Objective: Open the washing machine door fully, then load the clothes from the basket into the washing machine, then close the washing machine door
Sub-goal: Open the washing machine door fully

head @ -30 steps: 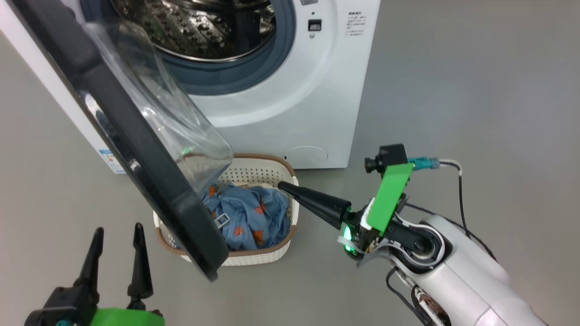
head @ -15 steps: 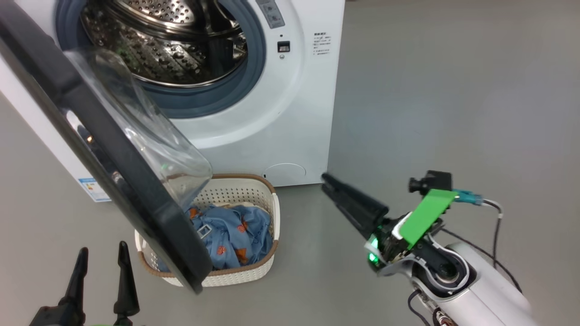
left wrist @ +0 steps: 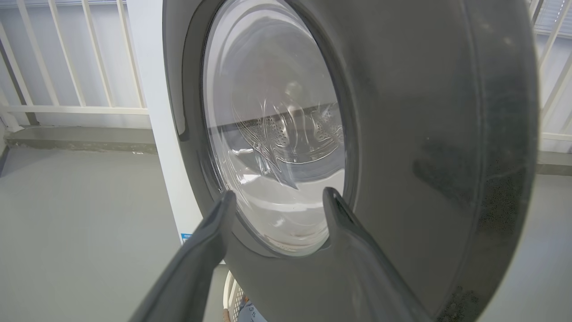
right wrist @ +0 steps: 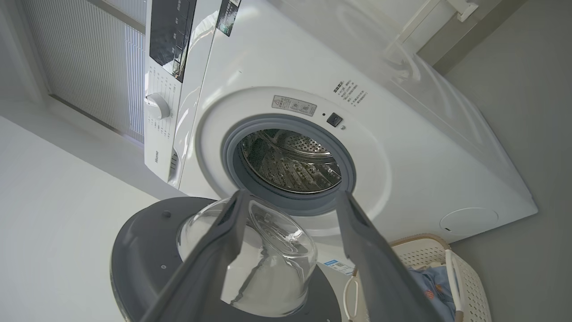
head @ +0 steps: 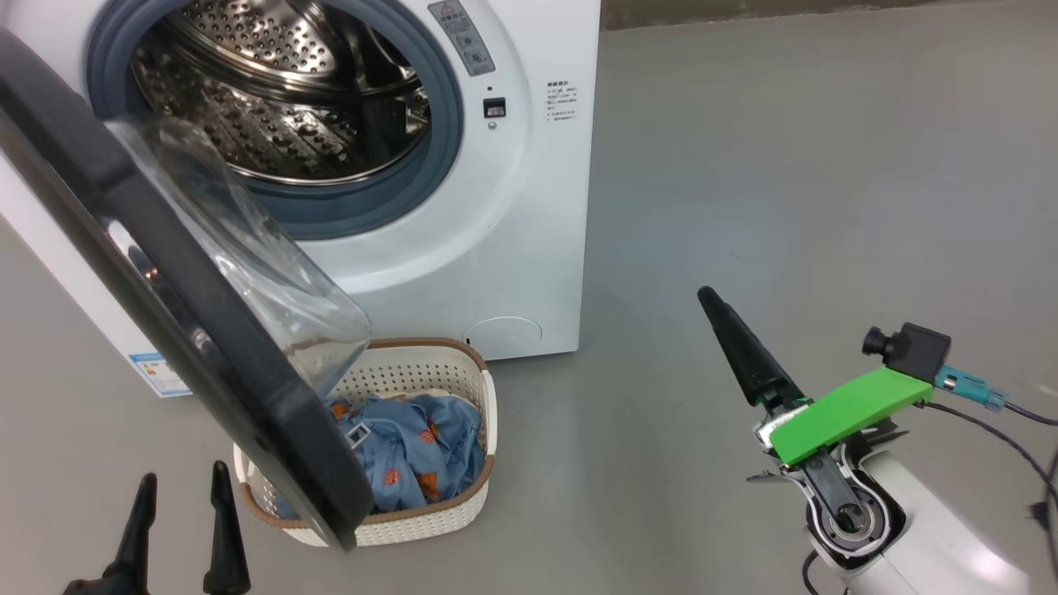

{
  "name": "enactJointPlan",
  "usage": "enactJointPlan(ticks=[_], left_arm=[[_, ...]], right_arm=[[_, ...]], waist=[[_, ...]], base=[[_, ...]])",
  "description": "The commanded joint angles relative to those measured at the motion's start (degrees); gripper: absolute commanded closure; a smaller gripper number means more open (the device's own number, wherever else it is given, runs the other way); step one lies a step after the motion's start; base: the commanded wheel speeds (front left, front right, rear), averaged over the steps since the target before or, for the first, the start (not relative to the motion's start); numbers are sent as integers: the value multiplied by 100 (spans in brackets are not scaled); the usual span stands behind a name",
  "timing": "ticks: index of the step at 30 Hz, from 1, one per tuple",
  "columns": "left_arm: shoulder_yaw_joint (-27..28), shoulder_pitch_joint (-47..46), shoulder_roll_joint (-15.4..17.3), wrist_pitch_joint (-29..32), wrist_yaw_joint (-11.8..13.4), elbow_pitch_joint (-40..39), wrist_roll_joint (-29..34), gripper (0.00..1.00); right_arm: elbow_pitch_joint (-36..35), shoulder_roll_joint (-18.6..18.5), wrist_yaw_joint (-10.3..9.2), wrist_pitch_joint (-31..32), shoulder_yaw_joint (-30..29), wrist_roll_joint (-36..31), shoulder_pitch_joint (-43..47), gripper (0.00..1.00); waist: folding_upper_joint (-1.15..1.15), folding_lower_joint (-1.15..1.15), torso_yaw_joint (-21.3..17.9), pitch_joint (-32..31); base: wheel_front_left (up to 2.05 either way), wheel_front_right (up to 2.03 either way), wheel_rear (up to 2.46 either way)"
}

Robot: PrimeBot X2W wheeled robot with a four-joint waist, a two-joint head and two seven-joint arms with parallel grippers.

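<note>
Now: 1x basket (head: 417,527), 1x washer door (head: 194,335)

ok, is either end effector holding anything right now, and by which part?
Nothing is held. The left end effector and right end effector are both open, with nothing between their fingers.

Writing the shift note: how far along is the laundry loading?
Done: the door is swung wide off the washing machine. In hand: nothing; the left gripper and right gripper both stand open, gripping no cloth. Left: the clothes lie in the basket, none in the drum, so loading and closing the door remain.
</note>
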Motion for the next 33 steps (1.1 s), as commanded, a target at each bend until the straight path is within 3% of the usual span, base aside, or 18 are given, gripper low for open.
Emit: enactJointPlan(ticks=[1, 6, 10, 16, 17, 23, 33], left_arm=[[201, -46, 95, -47, 26, -166, -45, 0], [162, 12, 95, -47, 40, -171, -75, 0], [149, 69, 95, -47, 54, -196, -63, 0], [169, 112, 95, -47, 34, -214, -37, 0], [183, 128, 95, -47, 35, -226, -22, 0], [235, 173, 95, -47, 60, -273, -13, 0], [213, 303, 95, -47, 36, -385, 64, 0]], right_arm=[[-95, -88, 10, -177, 95, -312, 63, 0], [33, -259, 10, -563, -30, -1196, 207, 0], [130, -248, 10, -659, -450, -2125, 390, 0], [-186, 16, 10, -670, -1616, -3979, 1006, 0], [-353, 119, 10, -670, -1877, -4597, 1266, 0], [-650, 348, 10, -671, -2397, -6438, 1874, 0], [-878, 832, 10, -671, -2868, -7699, 2339, 0]], waist=[[0, 0, -22, -20], [0, 0, -52, -66], [0, 0, -65, -104], [0, 0, -40, -144], [0, 0, -29, -151], [0, 0, -21, -161], [0, 0, -20, -154]], base=[[0, 0, 0], [0, 0, 0], [0, 0, 0], [0, 0, 0], [0, 0, 0], [0, 0, 0], [0, 0, 0]])
